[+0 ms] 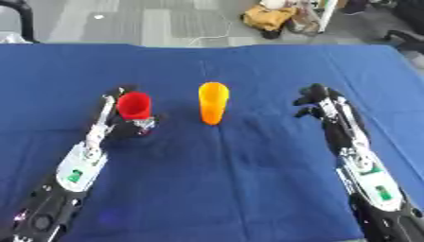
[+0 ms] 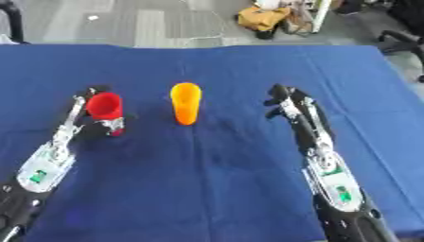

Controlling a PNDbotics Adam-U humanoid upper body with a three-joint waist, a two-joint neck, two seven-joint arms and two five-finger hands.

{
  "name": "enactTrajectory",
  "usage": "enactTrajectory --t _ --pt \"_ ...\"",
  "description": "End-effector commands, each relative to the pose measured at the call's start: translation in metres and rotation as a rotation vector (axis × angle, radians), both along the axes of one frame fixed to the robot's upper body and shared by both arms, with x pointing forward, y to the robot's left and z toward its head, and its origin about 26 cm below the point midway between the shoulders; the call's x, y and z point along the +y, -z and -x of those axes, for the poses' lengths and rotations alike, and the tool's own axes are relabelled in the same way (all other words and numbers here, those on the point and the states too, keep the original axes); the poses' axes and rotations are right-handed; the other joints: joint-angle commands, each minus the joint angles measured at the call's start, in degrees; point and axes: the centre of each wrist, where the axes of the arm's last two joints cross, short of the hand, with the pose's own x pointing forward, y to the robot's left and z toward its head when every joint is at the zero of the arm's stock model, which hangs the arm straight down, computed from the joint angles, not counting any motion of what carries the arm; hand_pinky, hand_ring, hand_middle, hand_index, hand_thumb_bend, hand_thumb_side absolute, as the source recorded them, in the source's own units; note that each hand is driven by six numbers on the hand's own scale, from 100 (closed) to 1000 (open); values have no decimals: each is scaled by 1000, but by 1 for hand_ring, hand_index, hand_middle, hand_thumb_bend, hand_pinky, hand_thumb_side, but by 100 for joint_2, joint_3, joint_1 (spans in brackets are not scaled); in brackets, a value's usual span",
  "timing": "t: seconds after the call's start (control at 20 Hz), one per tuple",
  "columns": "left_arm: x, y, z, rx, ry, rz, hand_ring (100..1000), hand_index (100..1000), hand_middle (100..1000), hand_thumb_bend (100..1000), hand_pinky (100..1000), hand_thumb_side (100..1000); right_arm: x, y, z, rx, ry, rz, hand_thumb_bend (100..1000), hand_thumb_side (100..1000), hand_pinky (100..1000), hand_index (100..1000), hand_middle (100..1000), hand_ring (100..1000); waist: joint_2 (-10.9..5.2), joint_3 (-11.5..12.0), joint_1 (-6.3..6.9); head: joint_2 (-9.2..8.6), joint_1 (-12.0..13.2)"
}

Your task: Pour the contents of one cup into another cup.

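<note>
Red cup [image 1: 134,105]: sits on the blue table cover [image 1: 248,179], left of centre, upright and leaning slightly, open mouth facing the camera. Contents cannot be made out. The left hand [image 1: 124,124] holds it: fingers and thumb are curled round the lower body of the cup, with the palm behind and beneath it. Whether the base touches the cloth cannot be told.

Orange cup [image 1: 213,102]: stands upright on the cloth just right of the red cup, near the middle of the table, free of both hands. A clear strip of blue shows between the two cups. Its inside is partly visible.

Right hand [image 2: 279,100]: lies well to the right of the orange cup, not touching it, resting low over the cloth. Its fingers are bent inward, close together, and hold nothing.

Both forearms run from the lower corners up toward the cups, black with silver and white sections and small green marks.

Beyond the far table edge: grey floor, a yellow-brown bag [image 1: 267,17] and a white cable [image 1: 217,33].
</note>
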Motion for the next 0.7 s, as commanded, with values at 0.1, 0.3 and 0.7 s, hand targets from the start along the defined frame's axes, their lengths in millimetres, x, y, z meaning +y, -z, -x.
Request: enactTrajectory --t 0.1,0.3,0.7 --pt "-6 -9 -3 -21 27 -18 585 820 574 655 277 348 0 -10 -2 -31 -7 -1 593 718 487 637 465 617 -87 -9 13 -33 -9" --pt "-6 -10 -3 -29 28 -23 512 815 505 480 192 274 -1 -10 -2 -31 -7 -1 592 718 487 636 465 617 -93 2 13 -30 -16" --pt "-4 -20 -1 -82 15 31 467 801 466 137 127 179 -4 -9 -3 -29 0 11 583 708 486 626 464 617 -114 72 11 -24 -27"
